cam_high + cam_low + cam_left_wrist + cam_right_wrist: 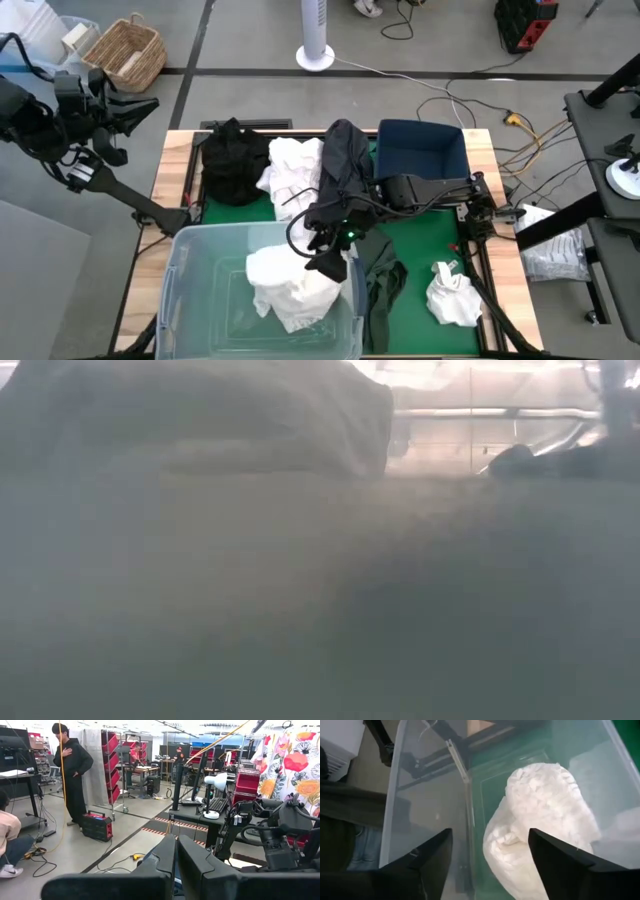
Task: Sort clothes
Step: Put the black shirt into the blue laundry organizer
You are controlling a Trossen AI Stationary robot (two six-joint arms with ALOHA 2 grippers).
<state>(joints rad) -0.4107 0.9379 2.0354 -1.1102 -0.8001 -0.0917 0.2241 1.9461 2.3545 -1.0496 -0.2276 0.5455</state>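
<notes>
Now right gripper (490, 851) (agape) over white garment (540, 815)

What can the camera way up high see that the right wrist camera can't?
Only the high view shows the whole table: the blue bin, a black garment, a dark garment, an olive one, a white one on the green mat, and the left gripper raised off to the table's side. Only the right wrist view shows, up close, the right gripper with its fingers spread open. Both show the clear tub with white clothes inside.
</notes>
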